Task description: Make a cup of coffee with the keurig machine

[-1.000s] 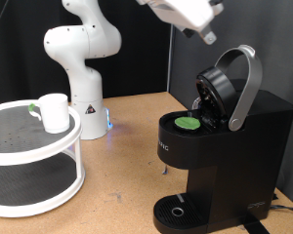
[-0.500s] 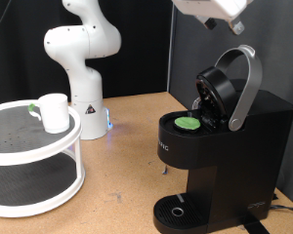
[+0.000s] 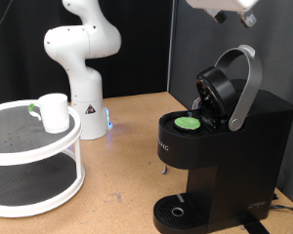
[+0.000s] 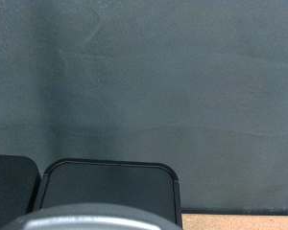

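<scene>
pod seated in keurig machine, lid up. cup on shelf, not under spout. my gripper above lid; finger state unreadable.

A robotics lab, this: a white robot arm base bolted onto a plain wooden tabletop, dark curtain backdrop behind it.

Raised lid handle blocks the pod chamber's right; left approach open.
</scene>
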{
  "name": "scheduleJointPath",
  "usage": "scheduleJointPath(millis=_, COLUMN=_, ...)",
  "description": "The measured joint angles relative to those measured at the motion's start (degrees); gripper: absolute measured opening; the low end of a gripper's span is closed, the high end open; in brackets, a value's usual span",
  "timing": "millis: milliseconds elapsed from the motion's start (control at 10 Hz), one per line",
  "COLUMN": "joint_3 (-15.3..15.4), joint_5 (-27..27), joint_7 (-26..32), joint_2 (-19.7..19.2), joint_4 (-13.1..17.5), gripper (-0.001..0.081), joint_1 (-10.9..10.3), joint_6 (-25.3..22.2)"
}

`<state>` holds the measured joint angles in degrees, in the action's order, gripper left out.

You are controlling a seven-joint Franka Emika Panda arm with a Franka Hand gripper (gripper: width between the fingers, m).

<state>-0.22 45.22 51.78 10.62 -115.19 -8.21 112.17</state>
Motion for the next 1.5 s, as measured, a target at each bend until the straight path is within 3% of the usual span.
scheduleJointPath(millis=800, joint_3=2.1, joint_5=0.4, joint_7=-1.5, joint_2=-0.3, joint_4=0.8, gripper=0.0805, joint_1=0.0, joint_6=1.0)
scheduleJointPath(millis=1500, joint_3=6.3, joint_5=0.9, joint_7=-2.5, joint_2=-2.1, joint_4=1.1, gripper=0.0805, joint_1=-0.3, joint_6=4.6)
